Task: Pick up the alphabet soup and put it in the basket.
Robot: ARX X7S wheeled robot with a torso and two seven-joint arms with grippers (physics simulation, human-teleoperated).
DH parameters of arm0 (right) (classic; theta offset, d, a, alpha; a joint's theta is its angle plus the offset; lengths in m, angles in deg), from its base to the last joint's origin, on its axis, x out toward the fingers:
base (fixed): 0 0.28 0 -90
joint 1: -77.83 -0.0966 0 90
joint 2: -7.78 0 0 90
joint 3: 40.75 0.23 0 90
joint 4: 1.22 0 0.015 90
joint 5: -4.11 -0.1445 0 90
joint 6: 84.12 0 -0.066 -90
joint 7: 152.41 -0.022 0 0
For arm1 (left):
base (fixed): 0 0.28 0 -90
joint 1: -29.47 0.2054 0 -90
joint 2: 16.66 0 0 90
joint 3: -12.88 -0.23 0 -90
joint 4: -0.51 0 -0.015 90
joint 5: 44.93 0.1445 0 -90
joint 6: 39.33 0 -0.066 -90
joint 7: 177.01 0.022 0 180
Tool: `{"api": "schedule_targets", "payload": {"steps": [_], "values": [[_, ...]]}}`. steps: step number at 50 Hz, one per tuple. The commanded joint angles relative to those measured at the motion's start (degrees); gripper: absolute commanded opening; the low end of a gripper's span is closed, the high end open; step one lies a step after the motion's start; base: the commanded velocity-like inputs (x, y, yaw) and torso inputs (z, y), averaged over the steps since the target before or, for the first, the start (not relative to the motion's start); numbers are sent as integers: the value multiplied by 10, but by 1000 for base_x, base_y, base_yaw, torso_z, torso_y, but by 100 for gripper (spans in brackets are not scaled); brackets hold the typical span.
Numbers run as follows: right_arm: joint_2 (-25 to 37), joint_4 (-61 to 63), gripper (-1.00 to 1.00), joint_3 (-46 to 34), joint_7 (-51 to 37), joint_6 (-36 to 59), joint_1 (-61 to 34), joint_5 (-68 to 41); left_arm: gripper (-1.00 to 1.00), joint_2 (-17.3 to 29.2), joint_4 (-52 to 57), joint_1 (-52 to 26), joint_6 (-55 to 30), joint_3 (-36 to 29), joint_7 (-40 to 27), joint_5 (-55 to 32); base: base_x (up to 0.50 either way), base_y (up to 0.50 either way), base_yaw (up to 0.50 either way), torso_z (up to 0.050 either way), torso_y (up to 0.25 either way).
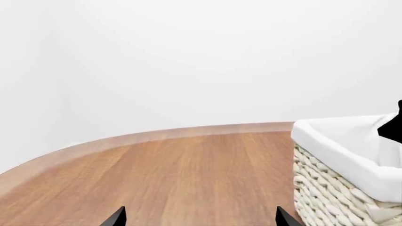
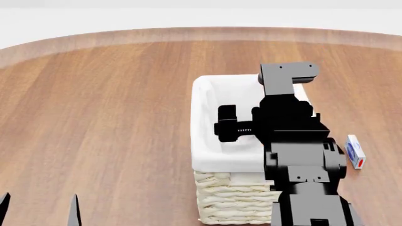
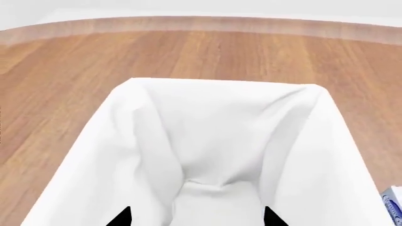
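The basket [image 2: 202,141] is cream woven with a white cloth lining and stands on the wooden table. It also shows in the left wrist view [image 1: 342,155] and in the right wrist view [image 3: 119,141]. My right arm [image 2: 289,122] hangs over the basket. My right gripper [image 3: 196,219] is open and empty above the lining. My left gripper [image 1: 199,220] is open and empty, low over bare wood left of the basket, with its tips showing in the head view [image 2: 39,212]. The alphabet soup shows in no view. Much of the basket's inside is hidden by my right arm.
A small blue-and-white box with a red end [image 2: 355,151] lies on the table right of the basket. Its corner shows in the right wrist view [image 3: 394,205]. The round table's far edge [image 2: 188,34] curves in front of a white wall.
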Motion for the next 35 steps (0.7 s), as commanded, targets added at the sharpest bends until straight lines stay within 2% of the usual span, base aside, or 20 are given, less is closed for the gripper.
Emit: {"api": "schedule_targets", "payload": {"steps": [1, 5, 19, 24, 30, 31, 35], "values": [[0, 0, 100, 15, -5, -93, -8, -8, 100, 1, -1, -1, 0, -2, -1, 0, 0, 0, 0, 0, 0], [-3, 0, 100, 15, -2, -152, -11, -3, 100, 3, 1, -1, -1, -1, -2, -2, 0, 0, 0, 0, 0], [-5, 0, 100, 30, -26, -234, -37, -10, 100, 4, 1, -1, -2, -4, -5, -2, 0, 0, 0, 0, 0], [-7, 0, 100, 21, -58, -311, -47, 8, 100, 4, -1, -2, -1, -6, -6, 0, 0, 0, 0, 0, 0], [-9, 7, 100, 12, -40, -357, -56, 5, 100, 5, 0, -2, -1, -6, -6, -2, 0, 0, 0, 0, 0], [-8, 46, 100, 10, -40, -338, -41, 6, 100, 5, 0, -2, -1, -7, -7, -1, 0, 0, 0, 0, 0], [-1, 390, 100, 18, -15, -144, 95, -24, 100, 5, -1, -3, -1, -8, -6, -2, 0, 0, 0, 0, 0]]}}
